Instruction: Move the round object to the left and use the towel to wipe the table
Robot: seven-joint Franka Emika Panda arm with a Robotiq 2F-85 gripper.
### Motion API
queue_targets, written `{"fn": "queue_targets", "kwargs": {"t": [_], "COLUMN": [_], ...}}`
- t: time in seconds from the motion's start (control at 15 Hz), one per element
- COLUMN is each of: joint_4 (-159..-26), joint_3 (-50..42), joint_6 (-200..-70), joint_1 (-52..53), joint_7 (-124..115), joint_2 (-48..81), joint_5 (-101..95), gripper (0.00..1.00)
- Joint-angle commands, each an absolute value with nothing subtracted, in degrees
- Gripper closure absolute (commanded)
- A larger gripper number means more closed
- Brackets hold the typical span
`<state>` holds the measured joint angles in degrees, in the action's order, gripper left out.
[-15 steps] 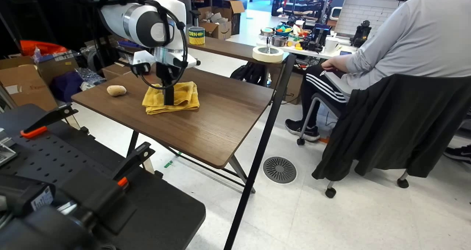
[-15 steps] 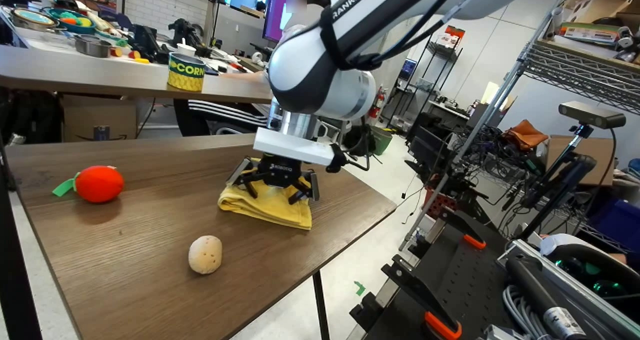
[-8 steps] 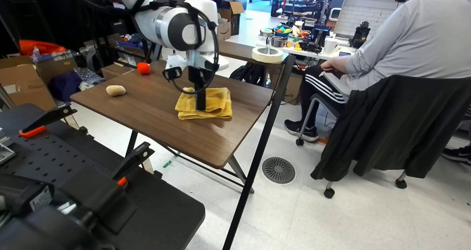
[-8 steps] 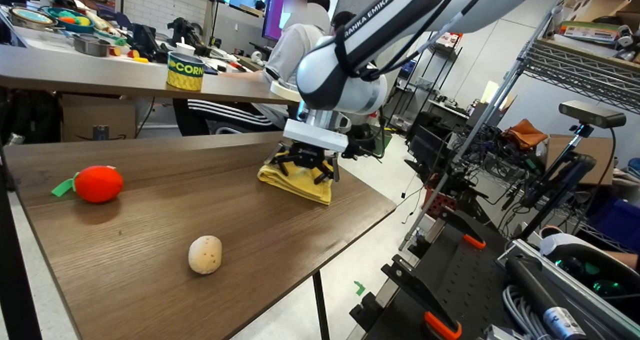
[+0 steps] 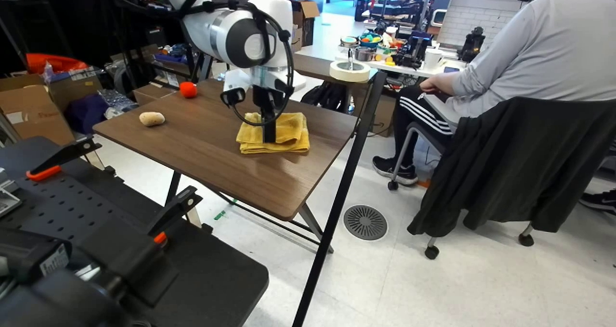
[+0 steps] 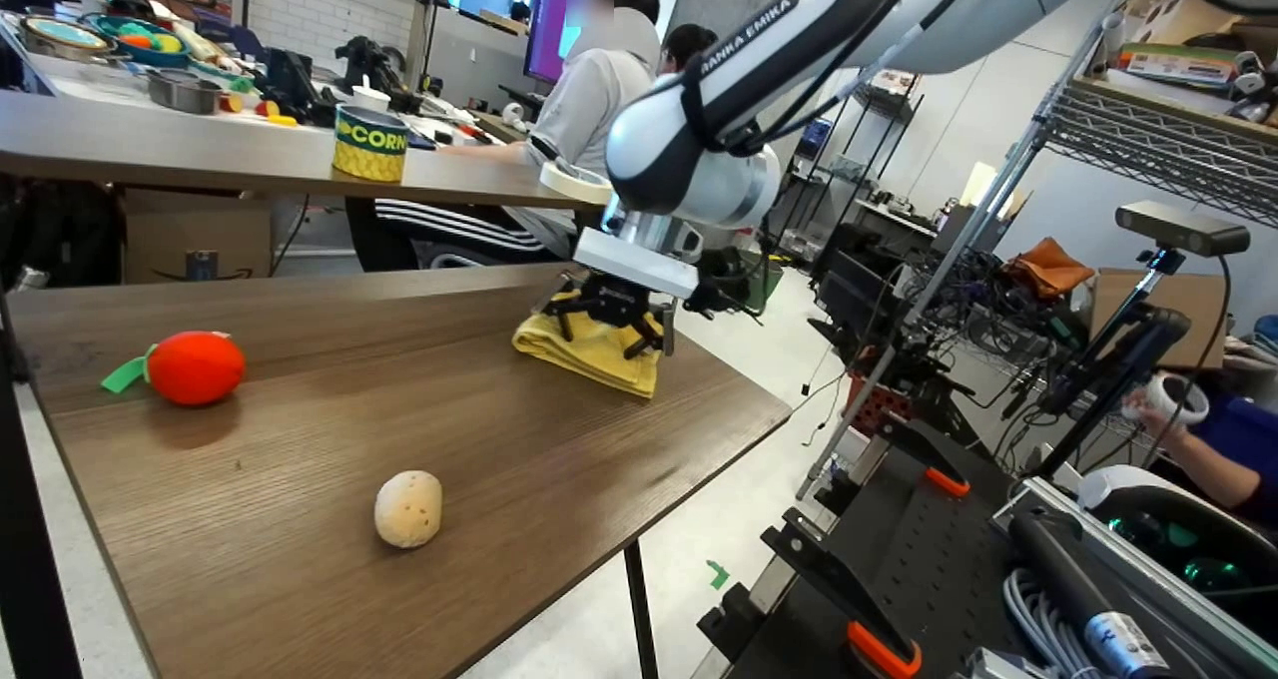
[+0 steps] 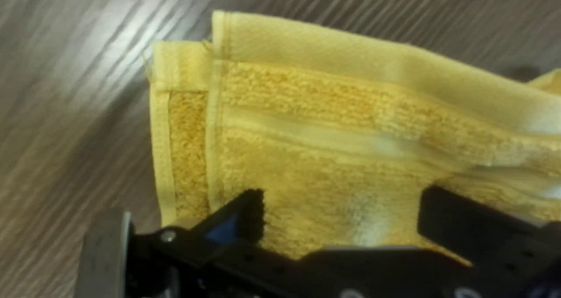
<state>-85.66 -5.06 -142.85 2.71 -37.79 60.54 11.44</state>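
A folded yellow towel (image 5: pixel 296 132) lies on the brown table (image 5: pixel 207 142); it also shows in the exterior view (image 6: pixel 599 367) and fills much of the wrist view (image 7: pixel 302 92). My gripper (image 7: pixel 342 214) points down onto the towel, its black fingers wide apart with flat cloth between them; the tips appear to press on it. In both exterior views the gripper (image 5: pixel 269 138) (image 6: pixel 604 338) stands over the towel. A round red-orange object with a green tab (image 6: pixel 196 367) rests on the table away from the gripper; it also shows in the exterior view (image 5: pixel 188 90).
A pale, potato-like object (image 6: pixel 408 509) lies on the table, also in the exterior view (image 5: pixel 152 119). A raised shelf behind holds a corn can (image 6: pixel 370 145) and a tape roll (image 5: pixel 350 71). A black cart with clamps (image 5: pixel 192 269) stands nearby. A person (image 5: pixel 524 62) sits close.
The gripper and towel have slid together across the table, away from the pale object, mostly before the last half second. The arm no longer hides the round red-orange object in an exterior view.
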Motion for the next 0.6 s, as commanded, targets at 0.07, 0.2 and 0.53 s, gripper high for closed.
{"fn": "queue_targets", "kwargs": {"t": [0.07, 0.2, 0.53], "joint_4": [-91.26, -94.35, -103.61], "joint_3": [-2.54, -1.95, 5.27], "joint_6": [-149.45, -151.30, -146.11], "joint_1": [8.60, 10.84, 8.77], "joint_7": [-35.54, -35.84, -30.21], "joint_2": [52.09, 47.25, 32.80], "joint_5": [11.40, 11.65, 15.86], "gripper": [0.00, 0.00, 0.00]}}
